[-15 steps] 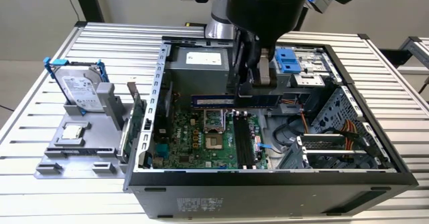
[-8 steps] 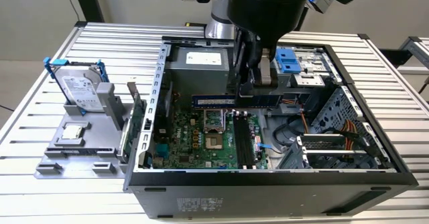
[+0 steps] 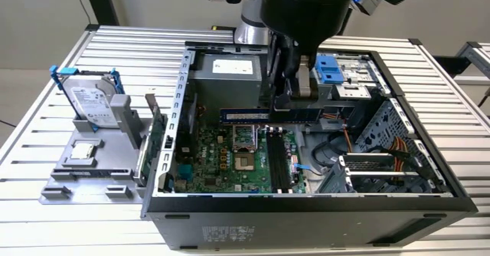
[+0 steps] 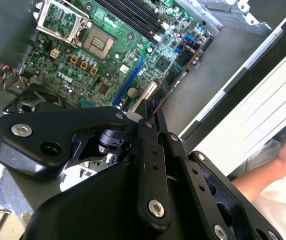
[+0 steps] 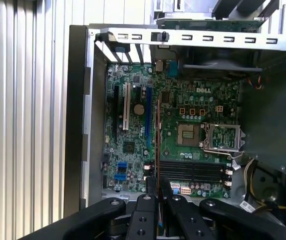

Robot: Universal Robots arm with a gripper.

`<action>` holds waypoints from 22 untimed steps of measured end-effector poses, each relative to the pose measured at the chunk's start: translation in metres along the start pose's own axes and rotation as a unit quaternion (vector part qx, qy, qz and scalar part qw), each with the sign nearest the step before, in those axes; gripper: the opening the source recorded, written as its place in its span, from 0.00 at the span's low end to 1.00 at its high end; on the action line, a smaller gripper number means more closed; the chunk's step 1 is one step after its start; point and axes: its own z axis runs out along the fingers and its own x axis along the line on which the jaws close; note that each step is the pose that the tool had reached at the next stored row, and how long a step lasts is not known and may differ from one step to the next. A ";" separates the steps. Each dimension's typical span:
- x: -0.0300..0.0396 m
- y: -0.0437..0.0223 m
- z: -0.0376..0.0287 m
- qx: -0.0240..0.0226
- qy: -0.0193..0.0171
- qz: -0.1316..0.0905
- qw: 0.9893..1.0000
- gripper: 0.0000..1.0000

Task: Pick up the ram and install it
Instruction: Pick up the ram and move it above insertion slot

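Note:
The ram (image 3: 249, 116) is a narrow blue stick with dark chips. It hangs level inside the open computer case (image 3: 180, 95), above the motherboard (image 3: 222, 164). My gripper (image 3: 295, 108) is shut on it near its middle. In both wrist views the ram (image 5: 157, 145) (image 4: 168, 86) shows edge-on as a thin strip running out from between the black fingers (image 5: 147, 192) (image 4: 143, 117). The black memory slots (image 3: 278, 159) (image 5: 195, 171) (image 4: 133, 17) lie below it, beside the processor socket (image 5: 187, 134).
A silver hard drive in a blue frame (image 3: 90, 98), a green card (image 3: 157, 135) and a small chip (image 3: 82, 151) rest on a grey stand at the exterior view's left. Cables and a drive cage (image 3: 382, 147) crowd the case's other side. A person's arm (image 4: 282, 160) is beside the table.

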 end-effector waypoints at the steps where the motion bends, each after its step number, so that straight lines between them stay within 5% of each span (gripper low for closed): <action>1: 0.0000 -0.0008 0.0000 0.000 0.000 0.000 1.000 0.00; 22: -0.0054 -0.0296 0.0006 0.000 0.000 0.006 1.000 0.00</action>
